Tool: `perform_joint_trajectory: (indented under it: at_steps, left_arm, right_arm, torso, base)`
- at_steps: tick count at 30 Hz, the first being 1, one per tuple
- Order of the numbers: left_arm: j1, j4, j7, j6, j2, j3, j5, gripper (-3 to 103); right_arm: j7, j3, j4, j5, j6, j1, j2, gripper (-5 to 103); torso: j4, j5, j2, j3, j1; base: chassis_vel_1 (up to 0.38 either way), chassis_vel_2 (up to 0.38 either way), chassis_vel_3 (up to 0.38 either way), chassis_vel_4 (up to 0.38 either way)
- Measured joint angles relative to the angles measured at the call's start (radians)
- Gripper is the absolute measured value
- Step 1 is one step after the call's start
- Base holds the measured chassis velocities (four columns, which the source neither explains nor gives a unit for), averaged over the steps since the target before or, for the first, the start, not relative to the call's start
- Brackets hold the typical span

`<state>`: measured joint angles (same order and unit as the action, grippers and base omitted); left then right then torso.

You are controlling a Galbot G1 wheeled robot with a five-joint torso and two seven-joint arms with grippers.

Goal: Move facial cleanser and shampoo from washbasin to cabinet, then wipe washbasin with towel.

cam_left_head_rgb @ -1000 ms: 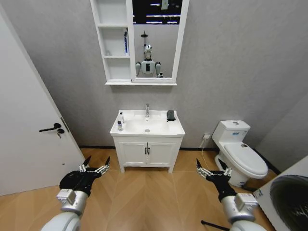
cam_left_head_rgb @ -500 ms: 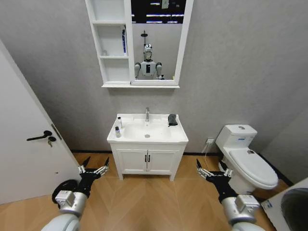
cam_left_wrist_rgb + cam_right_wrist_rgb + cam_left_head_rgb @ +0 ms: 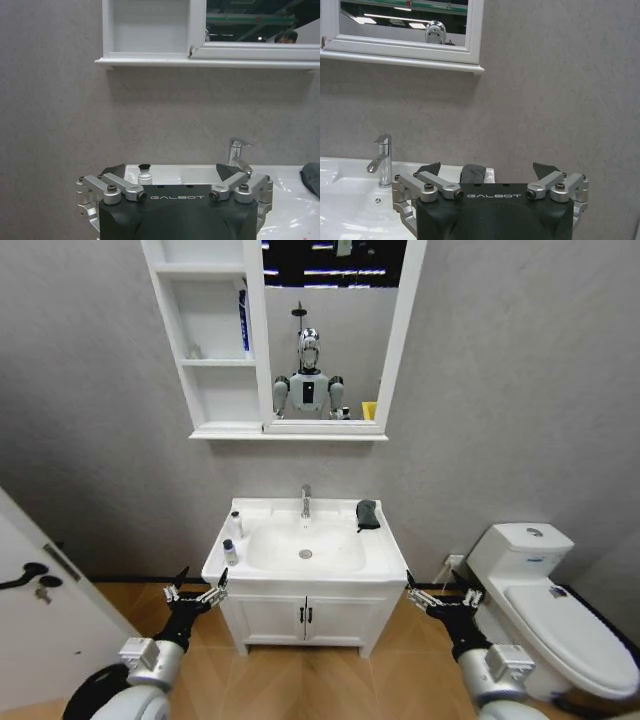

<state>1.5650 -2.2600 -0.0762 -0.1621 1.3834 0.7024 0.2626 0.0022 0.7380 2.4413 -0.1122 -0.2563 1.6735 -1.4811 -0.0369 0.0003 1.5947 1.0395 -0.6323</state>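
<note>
Washbasin [image 3: 385, 558] stands centred against the grey wall, its oval bowl holding a drain, with a chrome tap [image 3: 305, 501] at the middle of the rear edge. Two small bottles occupy the basin top's left edge: a white one with a dark cap [image 3: 236, 524] toward the rear left corner, and a second bottle [image 3: 230, 553] just in front of it, nearer the front left corner. Which of the two is the facial cleanser and which the shampoo cannot be told. The towel [image 3: 367, 515], a dark folded cloth, lies at the rear right corner of the basin top, beside the tap and apart from the bottles. The cabinet [image 3: 205, 335] hangs on the wall above, its narrow open shelves joined to the left side of a white-framed mirror [image 3: 331, 330]; a blue item stands upright at the right side of one shelf. A white vanity [image 3: 305, 617] with two doors carries the basin, and a toilet [image 3: 555, 610] stands to its right.

The left gripper [image 3: 195, 589] hovers low, off the basin's front left corner, fingers spread wide and holding nothing. The right gripper [image 3: 437, 594] hovers off the front right corner, likewise spread wide and empty. In each wrist view the fingers frame the basin top beyond.
</note>
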Motion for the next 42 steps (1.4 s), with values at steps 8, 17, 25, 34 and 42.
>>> perform_joint_trajectory:
  at_steps: [8,17,25,34,42]
  left_arm:
    - [0.016,0.079,-0.001,0.055,0.045,-0.030,-0.055,100]
    - [-0.012,0.213,0.013,0.085,0.052,-0.036,-0.072,100]
    - [-0.113,0.374,0.037,0.127,0.065,-0.059,-0.089,100]
    - [-0.160,0.445,0.050,0.171,0.076,-0.052,-0.089,100]
    - [-0.230,0.497,0.059,0.148,0.069,-0.071,-0.091,100]
  right_arm:
    - [0.028,0.021,-0.002,-0.025,-0.018,-0.040,0.026,100]
    - [0.049,0.038,-0.007,-0.047,-0.020,-0.059,0.028,100]
    - [0.055,0.050,0.040,-0.054,-0.014,-0.048,0.027,100]
    - [0.054,0.035,0.027,-0.042,0.007,-0.043,0.023,100]
    - [0.051,0.021,0.023,-0.032,0.017,-0.046,0.018,100]
  torso:
    - [0.0007,-0.0003,0.000,0.000,0.000]
    - [0.0001,-0.0003,0.001,-0.001,0.003]
    - [0.0004,-0.0003,0.000,0.000,0.001]
    - [0.0002,-0.0003,0.001,0.000,0.001]
    - [0.0005,-0.0003,0.001,0.000,0.001]
  base:
    - [-0.173,0.145,0.075,-0.080]
    - [0.072,-0.041,-0.034,0.043]
    - [0.000,0.000,0.000,0.000]
    - [0.000,0.000,0.000,0.000]
    - [0.000,0.000,0.000,0.000]
